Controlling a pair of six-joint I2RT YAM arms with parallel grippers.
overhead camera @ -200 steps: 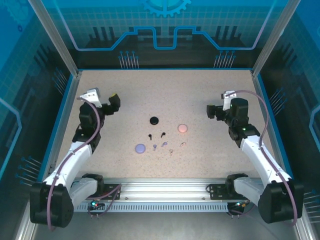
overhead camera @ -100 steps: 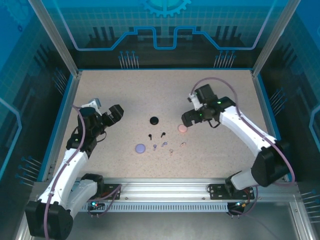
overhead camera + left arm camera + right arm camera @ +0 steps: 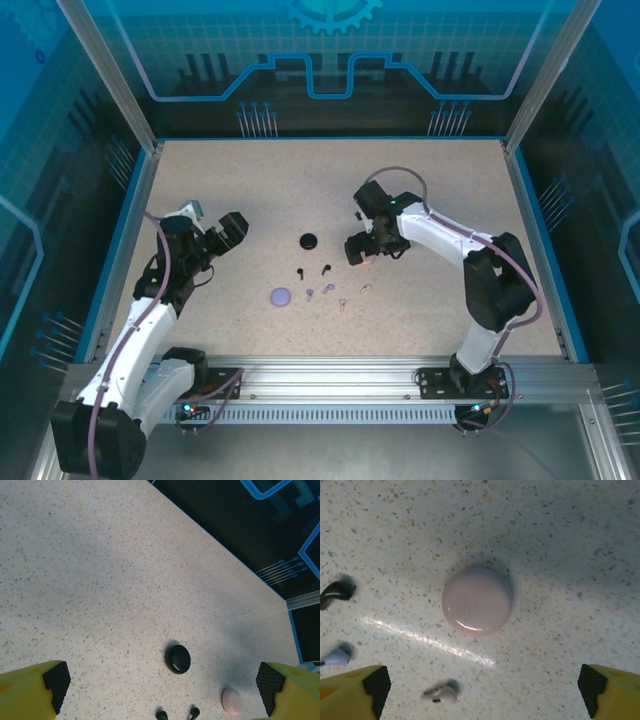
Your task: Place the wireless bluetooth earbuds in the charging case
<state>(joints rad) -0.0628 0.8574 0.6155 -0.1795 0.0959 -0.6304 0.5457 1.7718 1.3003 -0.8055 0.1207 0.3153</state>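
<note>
I am holding my right pincer (image 3: 484, 687) spread wide above the closed pink case (image 3: 477, 601). The earbuds (image 3: 329, 288) are lying loose on the table (image 3: 250, 180), a pale pink earbud (image 3: 440, 695) at the case's seven o'clock. My left pincer (image 3: 162, 682) is hanging spread too.

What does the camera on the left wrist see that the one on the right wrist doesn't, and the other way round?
Left wrist, not right wrist: the black case, a second black earbud and the dark back wall. Right wrist, not left wrist: a lavender earbud and a pale pink earbud. Both: the pink case, small in the left wrist view and close up in the right, one black earbud, the speckled table, and each camera's own yellow fingers, spread wide.
</note>
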